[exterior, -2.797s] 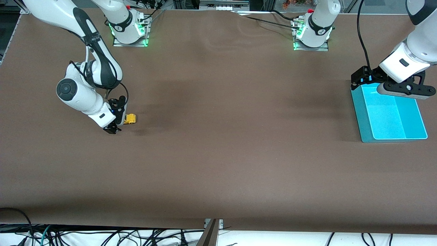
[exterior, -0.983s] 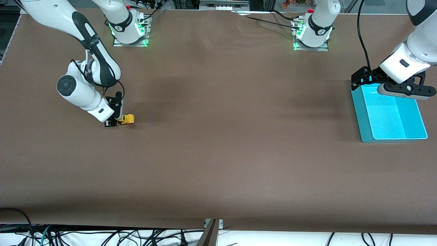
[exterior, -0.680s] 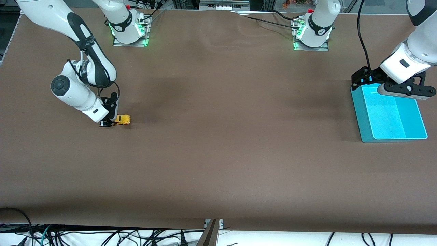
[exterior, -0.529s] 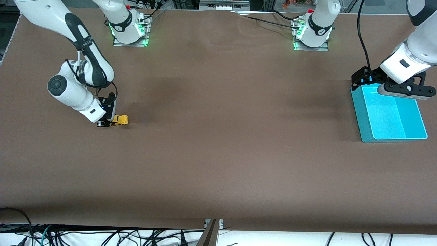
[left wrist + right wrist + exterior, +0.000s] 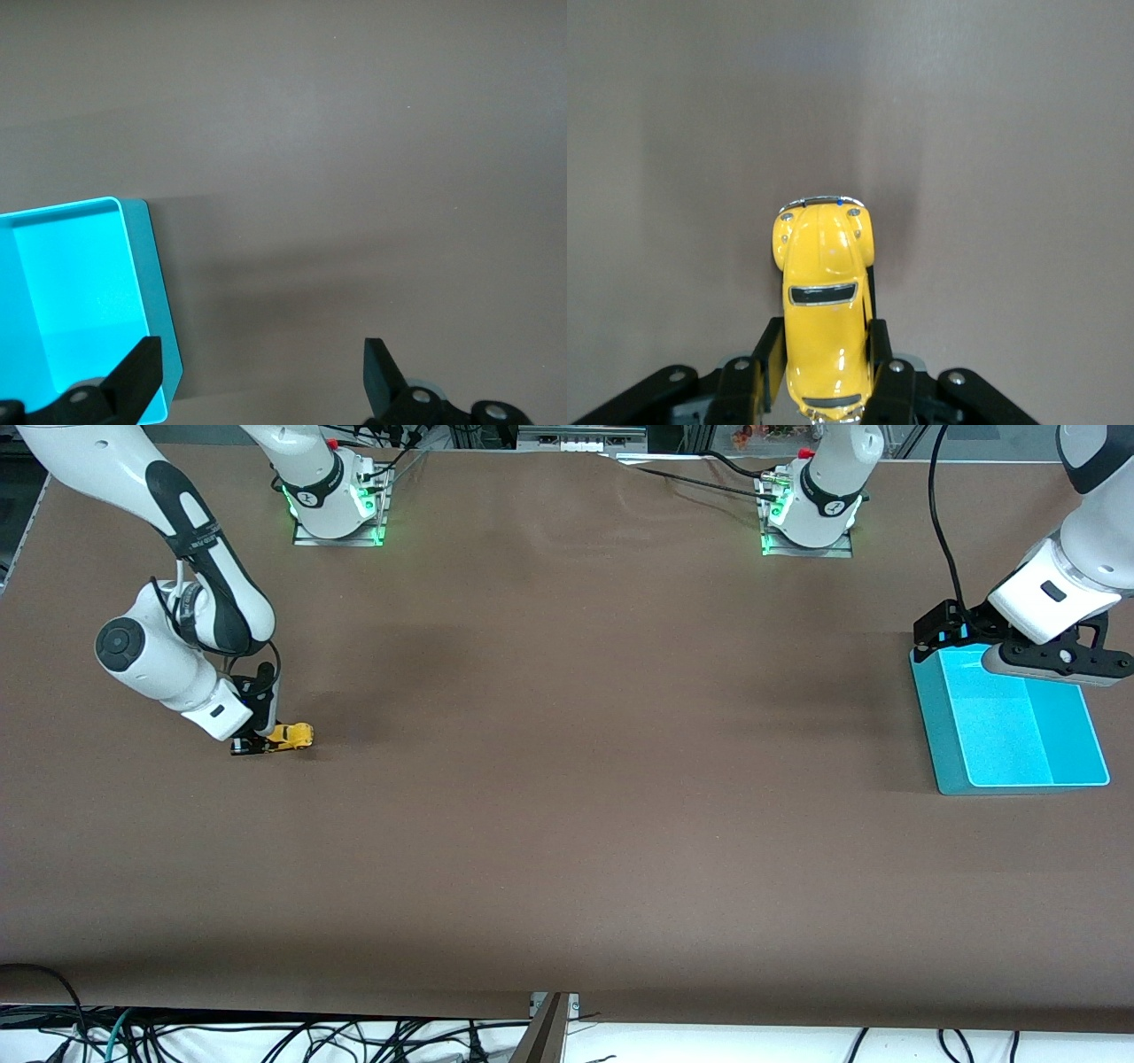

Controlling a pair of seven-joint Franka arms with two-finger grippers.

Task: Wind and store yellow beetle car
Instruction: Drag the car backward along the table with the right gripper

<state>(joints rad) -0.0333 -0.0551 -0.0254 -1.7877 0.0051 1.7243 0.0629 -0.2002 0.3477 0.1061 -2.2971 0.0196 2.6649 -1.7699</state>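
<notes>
The car (image 5: 291, 736) is gripped at its rear by the right gripper (image 5: 257, 742), the fingers (image 5: 769, 354) being pinched against both flanks of the body, as is shown in the right wrist view. The car is set low on the table (image 5: 567, 797), toward the edge at the right arm's end, about midway between the base edge and the edge nearest the front camera; whether the wheels are pressed to the surface cannot be told. The winding step is judged to be in hand and not shown as finished; storage is not yet done, the bin (image 5: 952, 771) being empty of the car.

The bin is placed near the edge at the left arm's end, well apart from the car, with about half the length of the table between them. The left gripper (image 5: 257, 381) is held over the bin's rim on the base side, its fingers spread wide with nothing between them, and the left arm is judged to be waiting.

Wide bare surface is seen between car and bin, so a free run or carry is not blocked by anything. Several car lengths of room are left between the car and the edge at the right arm's end, so a long backward pull is judged to be possible there
</notes>
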